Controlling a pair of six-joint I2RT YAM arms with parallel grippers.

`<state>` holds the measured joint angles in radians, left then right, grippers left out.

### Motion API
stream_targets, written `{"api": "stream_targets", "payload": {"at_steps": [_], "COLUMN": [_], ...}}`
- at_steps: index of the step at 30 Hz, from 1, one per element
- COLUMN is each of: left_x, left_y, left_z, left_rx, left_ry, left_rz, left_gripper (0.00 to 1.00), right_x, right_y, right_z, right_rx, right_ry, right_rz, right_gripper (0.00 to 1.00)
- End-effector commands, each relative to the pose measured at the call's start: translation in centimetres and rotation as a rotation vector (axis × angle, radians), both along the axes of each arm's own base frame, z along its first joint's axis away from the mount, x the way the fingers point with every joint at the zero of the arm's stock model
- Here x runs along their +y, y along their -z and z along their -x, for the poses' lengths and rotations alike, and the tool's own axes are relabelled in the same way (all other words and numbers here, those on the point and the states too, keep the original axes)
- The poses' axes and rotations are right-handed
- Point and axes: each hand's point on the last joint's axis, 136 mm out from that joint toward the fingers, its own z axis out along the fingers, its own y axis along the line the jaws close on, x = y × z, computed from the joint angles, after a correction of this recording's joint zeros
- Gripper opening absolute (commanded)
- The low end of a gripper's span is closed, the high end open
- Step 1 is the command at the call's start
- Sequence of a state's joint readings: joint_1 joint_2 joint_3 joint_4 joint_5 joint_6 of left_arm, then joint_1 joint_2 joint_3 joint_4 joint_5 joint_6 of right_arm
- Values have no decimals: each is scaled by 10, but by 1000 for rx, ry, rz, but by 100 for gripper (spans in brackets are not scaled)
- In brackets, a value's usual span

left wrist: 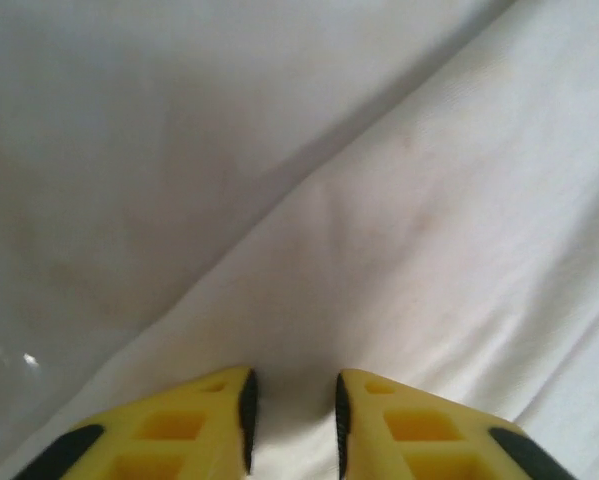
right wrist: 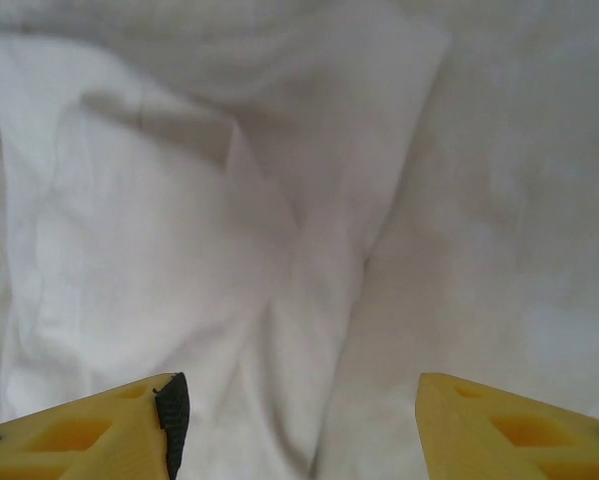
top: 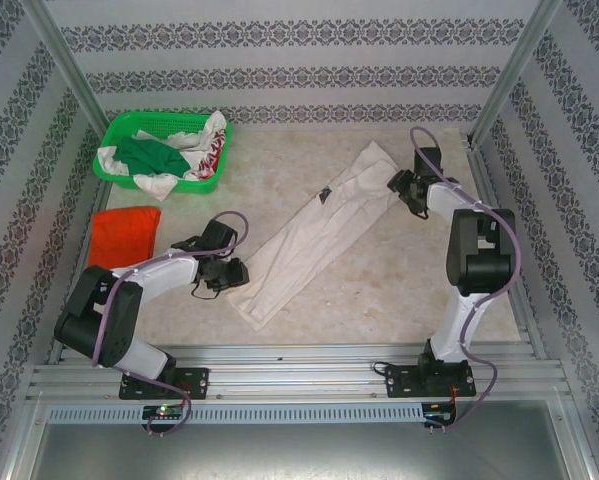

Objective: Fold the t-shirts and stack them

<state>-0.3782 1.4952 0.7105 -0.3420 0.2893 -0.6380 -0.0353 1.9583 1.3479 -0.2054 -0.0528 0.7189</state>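
1. Item under work: the cream-white t-shirt (top: 314, 235) lies on the tabletop (top: 379, 290) as a long narrow band. It runs diagonally from the upper right of the top view down to centre-left.

2. Second item: the orange-red t-shirt (top: 124, 235) lies folded at the left edge, well apart from the band. The green basket (top: 169, 117) at upper left holds other garments.

3. Left gripper (top: 229, 275): positioned at the band's lower-left end. In the left wrist view its jaws stand close together with a ridge of white cloth between the pads (left wrist: 247, 415). I judge this to be a pinch on the shirt.

4. Right gripper (top: 404, 185): positioned at the band's upper-right end. In the right wrist view it (right wrist: 299, 395) is spread wide over creased white cloth and holds nothing.

5. Step in hand, as assessed: taking hold of both ends of the band for a crosswise fold.

6. Next move: the right jaws need to close on their end. One end should then be carried over to meet the other, with the edges kept aligned, before stacking with the orange-red shirt.
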Motion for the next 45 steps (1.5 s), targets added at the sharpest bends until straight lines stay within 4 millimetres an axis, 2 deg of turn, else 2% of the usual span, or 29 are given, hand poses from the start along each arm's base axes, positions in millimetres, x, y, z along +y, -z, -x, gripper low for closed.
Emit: {"api": "stream_targets", "payload": {"at_steps": [1, 5, 9, 12, 15, 19, 24, 29, 33, 38, 41, 45], "left_x": [-9, -17, -33, -37, -32, -30, -31, -45, -64, -90, -94, -87], "left_y": [2, 10, 5, 3, 3, 5, 13, 15, 8, 2, 0, -11], "left_z": [10, 23, 30, 33, 36, 37, 36, 33, 30, 36, 33, 24], "left_rx": [29, 80, 84, 78, 78, 78, 84, 101, 99, 102, 84, 14], "left_ry": [-16, -4, 12, 1, -1, 0, 4, 21, 80, 201, 212, 216], "left_rz": [65, 77, 130, 166, 141, 127, 128, 195, 249, 275, 275, 226], "left_gripper": [24, 23, 23, 23, 24, 24, 24, 25, 27, 27, 28, 34], "right_x": [-8, -14, -23, -15, -12, -4, 15, 36, 56, 75, 77, 70], "right_y": [10, 19, 33, 40, 48, 54, 56, 45, 37, 22, 7, -33], "right_z": [-12, -27, -38, -53, -63, -75, -95, -119, -141, -167, -175, -174], "right_rx": [35, 55, 106, 113, 135, 138, 109, 59, 17, -91, -142, -196], "right_ry": [-27, -21, -3, -40, -52, -83, -181, -284, -346, -355, -345, -346], "right_rz": [28, 38, 50, 2, -21, -62, -141, -200, -233, -298, -298, -227], "right_gripper": [62, 63, 64, 63, 61, 50, 34, 29, 34, 37, 43, 57]}}
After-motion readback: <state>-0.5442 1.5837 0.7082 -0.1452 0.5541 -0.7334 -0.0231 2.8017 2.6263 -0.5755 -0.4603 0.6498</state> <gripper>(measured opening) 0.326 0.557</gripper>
